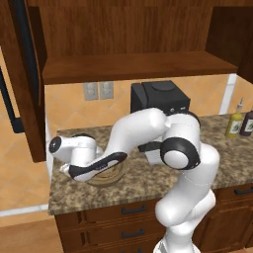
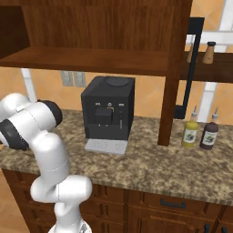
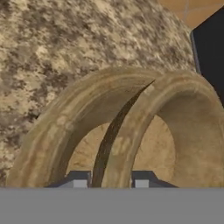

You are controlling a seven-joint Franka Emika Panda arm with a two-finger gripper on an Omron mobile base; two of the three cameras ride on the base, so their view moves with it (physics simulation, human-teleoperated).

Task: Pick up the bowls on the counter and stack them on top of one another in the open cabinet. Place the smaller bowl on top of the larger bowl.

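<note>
Two bowls sit close together on the counter.

The gripper [image 3: 110, 183] hangs low over the bowls, its fingers spread on each side of the smaller bowl [image 3: 175, 131] rim. The larger bowl [image 3: 65, 127] touches it on the counter [image 3: 65, 43], beside the coffee machine [image 1: 159, 101].
</note>
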